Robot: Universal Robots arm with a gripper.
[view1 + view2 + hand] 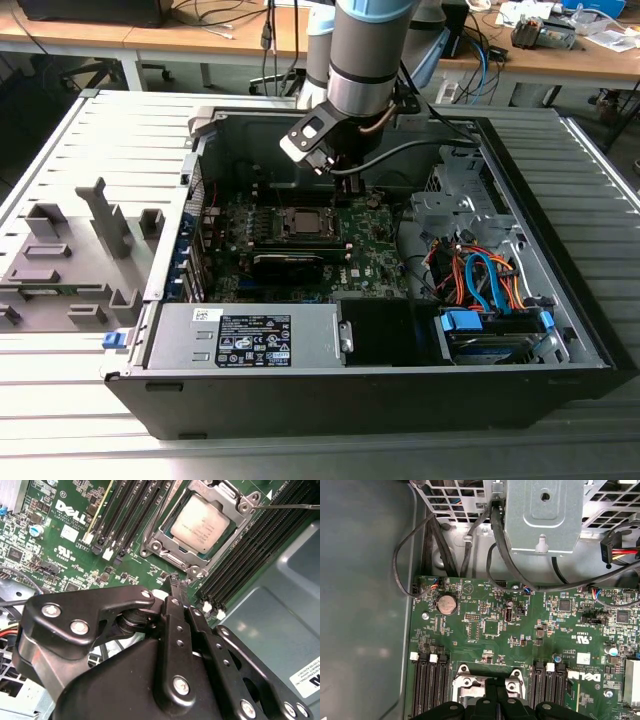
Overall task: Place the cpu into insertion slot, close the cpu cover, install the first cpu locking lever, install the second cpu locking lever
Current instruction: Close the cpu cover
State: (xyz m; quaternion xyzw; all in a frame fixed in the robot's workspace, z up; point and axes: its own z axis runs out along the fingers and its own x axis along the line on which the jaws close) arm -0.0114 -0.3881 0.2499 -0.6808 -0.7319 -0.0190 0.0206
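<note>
The gripper (175, 582) has its fingers (173, 611) pressed together, tips just beside the socket's corner, perhaps touching a thin lever there. The cpu (200, 522) sits in the socket, the cpu cover (241, 525) framing it. White lettering marks the green motherboard (65, 535).

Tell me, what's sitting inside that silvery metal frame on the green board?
The cpu: its dull silver top shows through the window of the cpu cover. Its edges lie under the frame, and the socket beneath it is hidden.
</note>
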